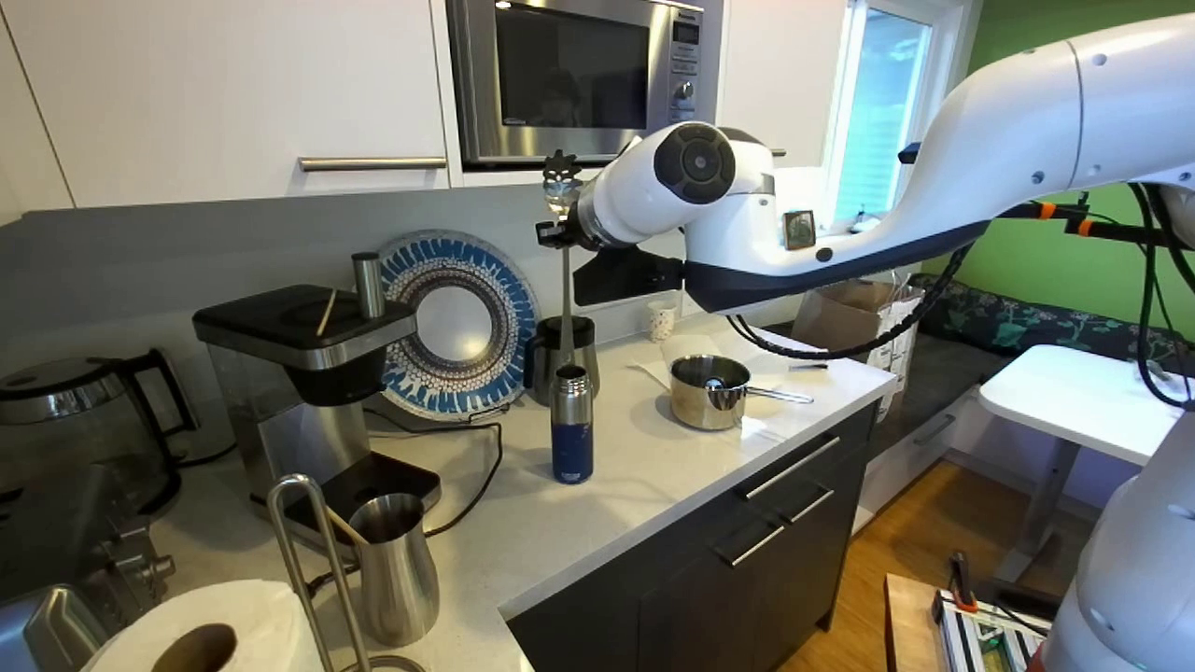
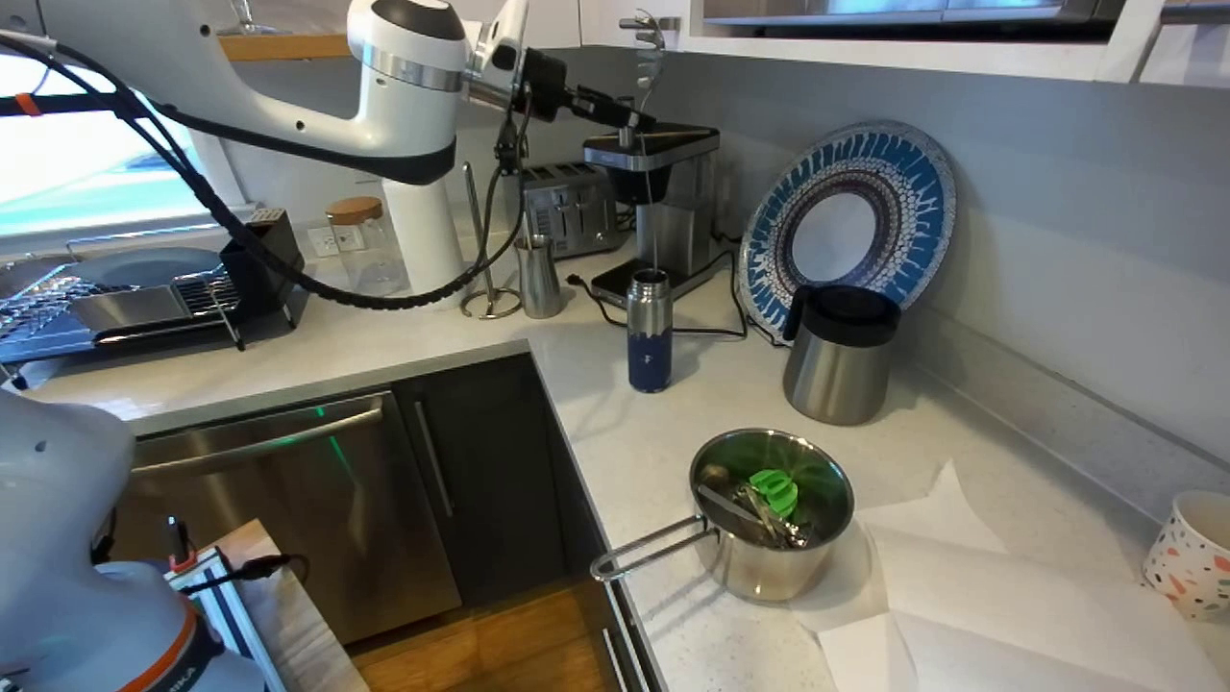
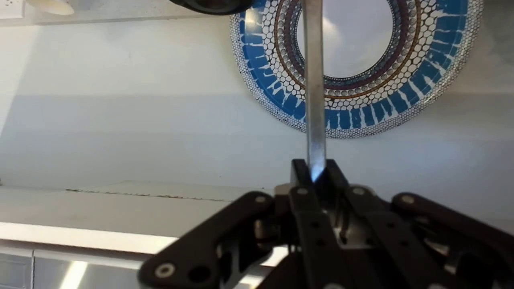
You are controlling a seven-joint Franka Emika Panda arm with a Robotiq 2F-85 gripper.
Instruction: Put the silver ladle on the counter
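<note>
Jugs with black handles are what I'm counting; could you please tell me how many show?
2: a glass jug beside the coffee maker, and a steel jug near the blue platter. Another could be hidden behind things.

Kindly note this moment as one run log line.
claw: gripping silver ladle; pose: nearly upright, head up; handle: at mouth of bottle; counter placement: pending

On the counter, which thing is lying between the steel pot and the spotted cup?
White sheets, apparently paper, lie on the counter between the steel pot and the spotted cup; this shows in an exterior view.
</note>
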